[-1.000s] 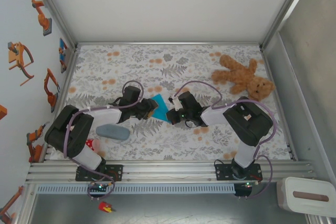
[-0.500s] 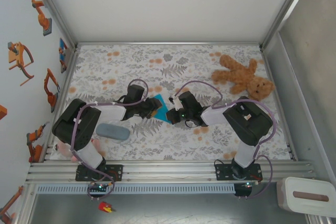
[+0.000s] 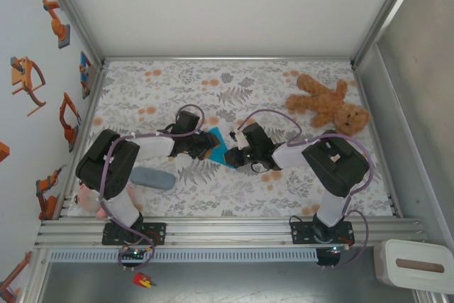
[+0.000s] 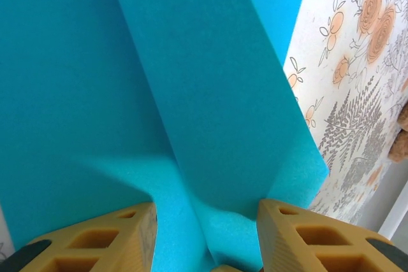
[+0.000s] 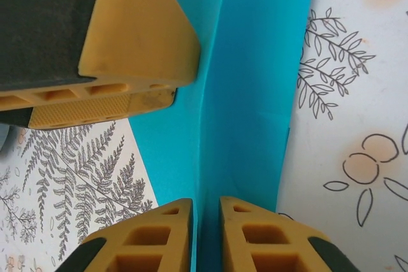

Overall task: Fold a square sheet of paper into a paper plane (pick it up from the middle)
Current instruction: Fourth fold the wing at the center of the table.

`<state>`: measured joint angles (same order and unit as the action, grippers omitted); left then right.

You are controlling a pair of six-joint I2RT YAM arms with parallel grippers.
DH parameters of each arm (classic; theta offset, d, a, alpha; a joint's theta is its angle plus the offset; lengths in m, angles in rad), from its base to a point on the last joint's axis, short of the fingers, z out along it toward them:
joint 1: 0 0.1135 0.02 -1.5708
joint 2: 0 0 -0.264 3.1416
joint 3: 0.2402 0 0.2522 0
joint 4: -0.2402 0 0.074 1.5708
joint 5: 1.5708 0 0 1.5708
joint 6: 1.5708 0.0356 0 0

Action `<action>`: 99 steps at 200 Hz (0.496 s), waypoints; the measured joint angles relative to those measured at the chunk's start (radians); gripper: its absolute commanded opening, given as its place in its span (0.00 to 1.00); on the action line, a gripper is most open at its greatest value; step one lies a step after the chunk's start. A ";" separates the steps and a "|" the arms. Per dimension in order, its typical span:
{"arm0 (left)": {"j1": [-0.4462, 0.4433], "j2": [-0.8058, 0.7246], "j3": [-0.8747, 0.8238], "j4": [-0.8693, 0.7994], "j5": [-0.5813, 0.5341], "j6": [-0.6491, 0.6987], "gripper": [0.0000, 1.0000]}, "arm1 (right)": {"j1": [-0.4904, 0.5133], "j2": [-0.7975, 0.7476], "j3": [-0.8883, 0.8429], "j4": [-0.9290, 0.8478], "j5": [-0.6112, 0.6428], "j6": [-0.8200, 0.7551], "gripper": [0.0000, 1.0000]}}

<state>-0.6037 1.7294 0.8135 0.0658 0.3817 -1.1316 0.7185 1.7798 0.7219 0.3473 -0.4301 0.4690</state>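
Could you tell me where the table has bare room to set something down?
The far strip of the table behind both arms is free, from the left wall to the teddy bear. The near strip between the arm bases, right of the grey case, is also bare. The middle is crowded: the left gripper and right gripper meet at the blue paper.

Bright, even light from above, faint soft shadows in the overhead view, wrist views crisp (bottom edges slightly soft), dim shadow on the turquoise paper [image 4: 115, 176] lower left.
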 measured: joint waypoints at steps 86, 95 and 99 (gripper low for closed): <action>-0.004 0.021 0.049 -0.077 -0.002 0.005 0.47 | -0.003 -0.011 0.013 -0.059 0.001 0.011 0.18; -0.004 0.021 0.051 -0.079 -0.002 0.005 0.47 | -0.003 -0.011 0.013 -0.061 0.000 0.011 0.18; -0.004 0.021 0.051 -0.080 -0.003 0.005 0.47 | -0.003 -0.011 0.013 -0.062 0.000 0.011 0.18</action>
<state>-0.6075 1.7500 0.8642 -0.0139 0.3782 -1.1271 0.7155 1.7683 0.7353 0.2852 -0.4297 0.4801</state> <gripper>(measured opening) 0.472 0.179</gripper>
